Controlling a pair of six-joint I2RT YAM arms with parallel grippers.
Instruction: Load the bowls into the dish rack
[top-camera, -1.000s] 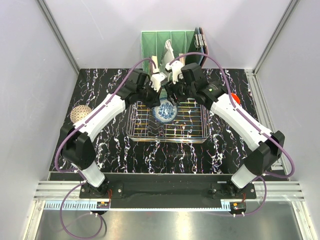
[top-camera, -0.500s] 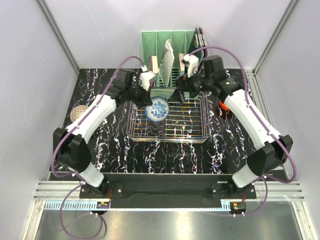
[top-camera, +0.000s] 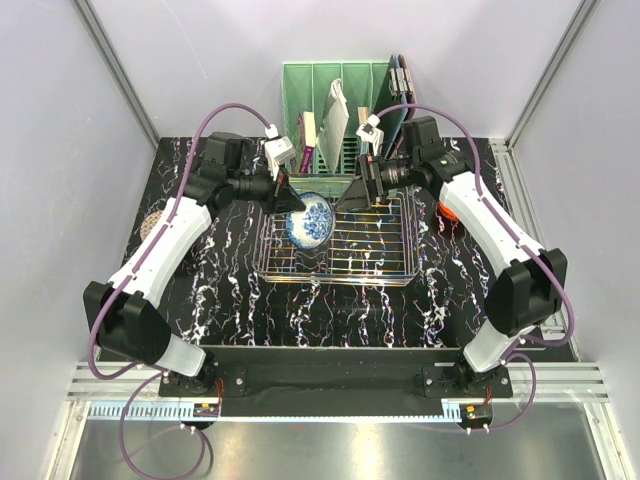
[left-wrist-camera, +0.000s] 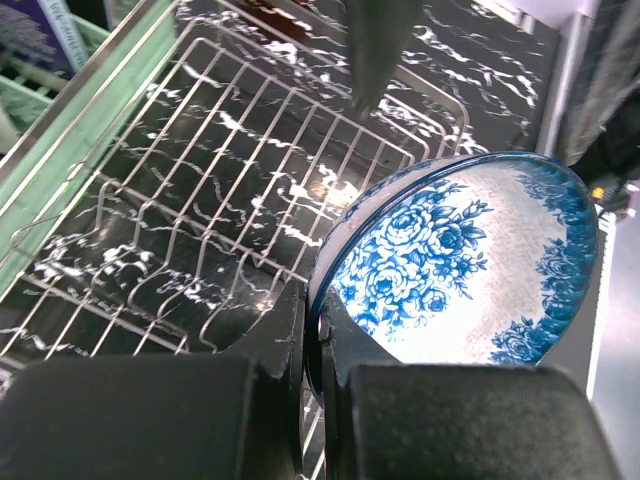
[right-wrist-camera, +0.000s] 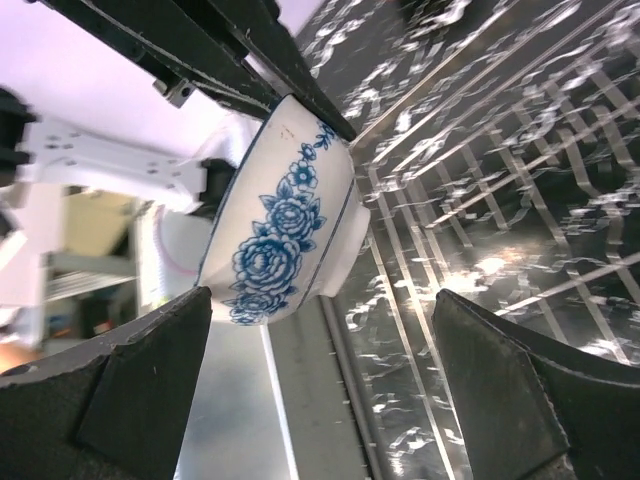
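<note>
Above the rack's left-rear part, the blue-flowered bowl (top-camera: 308, 222) hangs tipped on edge, its mouth turned sideways; whether it touches the wires is unclear. The left wrist view shows its inside (left-wrist-camera: 470, 270) with blue roses around the wall. The right wrist view shows the outside (right-wrist-camera: 285, 225), white with a blue rose spray and a foot ring. Left claw (top-camera: 288, 198) is clamped tight on the bowl's rim, one finger inside and one outside, seen close at the bottom of its own camera (left-wrist-camera: 312, 385). Right claw (top-camera: 356, 194) stands wide open with nothing in it, just beside the bowl on its right and not touching it; from its own camera (right-wrist-camera: 322, 300) the bowl sits ahead, between the two spread fingers. Rack (top-camera: 380, 255) is chrome wire, lies in the middle of the table (top-camera: 240, 290), and shows no bowl seated in its tines (left-wrist-camera: 200, 200). Orange-red bowl (top-camera: 445, 209) sits on the table right of the rack, mostly hidden under the right arm. Lattice bowl (top-camera: 150, 224) sits far left, well apart from the rack, partly behind the left arm. Green organizer (top-camera: 320, 80) stands just behind the rack with flat items upright in its slots.
</note>
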